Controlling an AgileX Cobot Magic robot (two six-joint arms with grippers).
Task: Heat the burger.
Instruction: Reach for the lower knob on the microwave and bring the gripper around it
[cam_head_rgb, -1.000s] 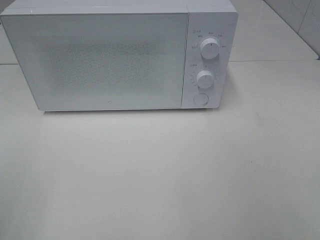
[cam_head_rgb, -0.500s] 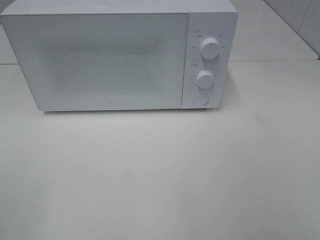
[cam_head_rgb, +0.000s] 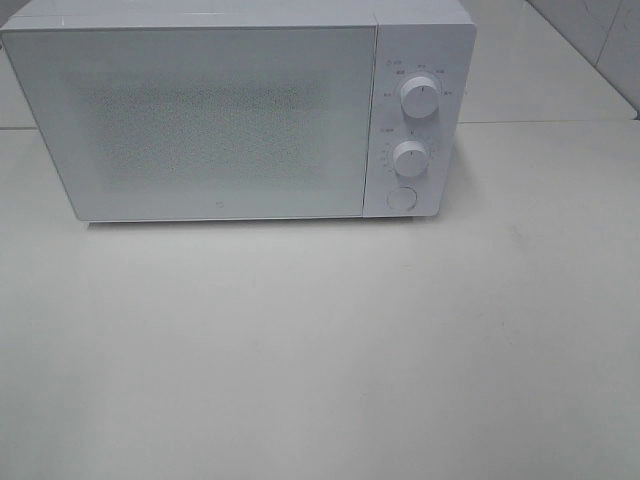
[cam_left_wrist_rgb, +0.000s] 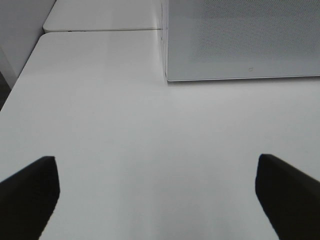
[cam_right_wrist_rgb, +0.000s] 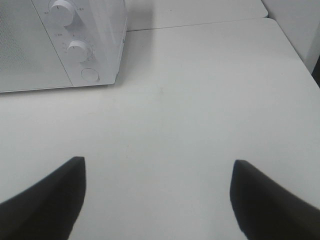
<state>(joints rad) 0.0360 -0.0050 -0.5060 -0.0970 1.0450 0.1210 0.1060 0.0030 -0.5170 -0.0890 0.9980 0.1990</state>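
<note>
A white boxy microwave (cam_head_rgb: 220, 120) is sitting upper left on the pale counter (cam_head_rgb: 320, 350), its door seemingly shut; the left claw (cam_left_wrist_rgb: 155, 165) and right claw (cam_right_wrist_rgb: 158, 164) are gaping wide.

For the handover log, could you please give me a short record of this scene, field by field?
microwave: white, at the back of the table
door: shut; the inside cannot be seen through it
controls: upper dial, lower dial, round button, on the right panel
table: white
burger: not in view in any camera
left jaws: open, empty, over the table
right jaws: open, empty, over the table
</note>
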